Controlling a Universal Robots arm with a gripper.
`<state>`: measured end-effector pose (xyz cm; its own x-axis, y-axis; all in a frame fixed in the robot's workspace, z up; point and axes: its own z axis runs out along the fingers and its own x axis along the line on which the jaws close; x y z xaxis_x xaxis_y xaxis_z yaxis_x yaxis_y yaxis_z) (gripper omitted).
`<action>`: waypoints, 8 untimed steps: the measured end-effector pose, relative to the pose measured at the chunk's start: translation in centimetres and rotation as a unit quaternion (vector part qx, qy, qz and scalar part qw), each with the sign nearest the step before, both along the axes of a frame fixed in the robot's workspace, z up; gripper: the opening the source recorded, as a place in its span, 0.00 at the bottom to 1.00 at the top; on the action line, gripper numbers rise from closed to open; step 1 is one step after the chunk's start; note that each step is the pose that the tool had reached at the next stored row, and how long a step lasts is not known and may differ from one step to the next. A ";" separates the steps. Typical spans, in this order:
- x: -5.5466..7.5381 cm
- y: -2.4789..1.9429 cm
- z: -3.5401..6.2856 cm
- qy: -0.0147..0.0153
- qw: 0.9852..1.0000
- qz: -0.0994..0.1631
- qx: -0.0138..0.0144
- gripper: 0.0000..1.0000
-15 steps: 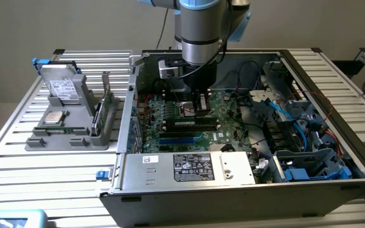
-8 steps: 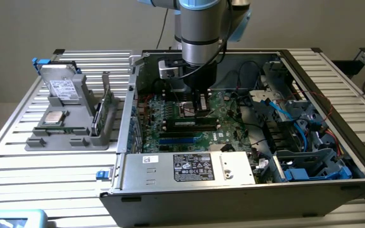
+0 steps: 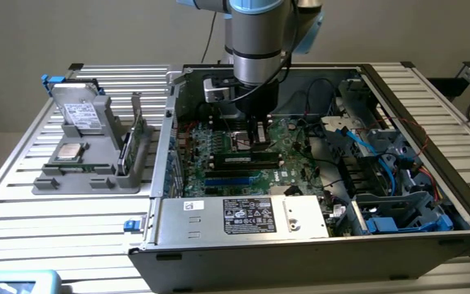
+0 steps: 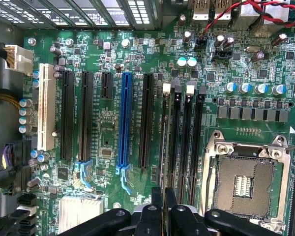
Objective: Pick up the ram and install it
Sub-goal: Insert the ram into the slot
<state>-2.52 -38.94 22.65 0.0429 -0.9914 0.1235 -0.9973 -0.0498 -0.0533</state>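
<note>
The ram [image 4: 166,147] stands on edge, seen edge-on as a thin dark strip. It is in line with the memory slot nearest the expansion slots on the green motherboard [image 4: 108,132]. My gripper [image 4: 163,209] is shut on the ram, one black finger [image 4: 156,212] on each side of its top edge. In the exterior view the gripper [image 3: 259,142] reaches down into the open computer case. The ram [image 3: 247,158] appears just below it as a dark strip with a pale label. I cannot tell whether the ram is fully seated in the slot.
An open processor socket [image 4: 243,182] lies beside the memory slots. The power supply [image 3: 243,214] and a drive bay with cables [image 3: 382,165] crowd the case. On the exterior view's left, a grey holder [image 3: 88,168] carries a hard drive [image 3: 80,113], a processor chip [image 3: 71,151] and upright boards [image 3: 137,138].
</note>
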 end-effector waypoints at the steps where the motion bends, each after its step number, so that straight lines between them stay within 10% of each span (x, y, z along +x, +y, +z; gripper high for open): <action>1: 0.0 0.00 -0.01 0.000 1.000 0.000 0.000 0.14; 8: 0.0 -0.05 -0.05 0.000 1.000 0.000 0.000 0.14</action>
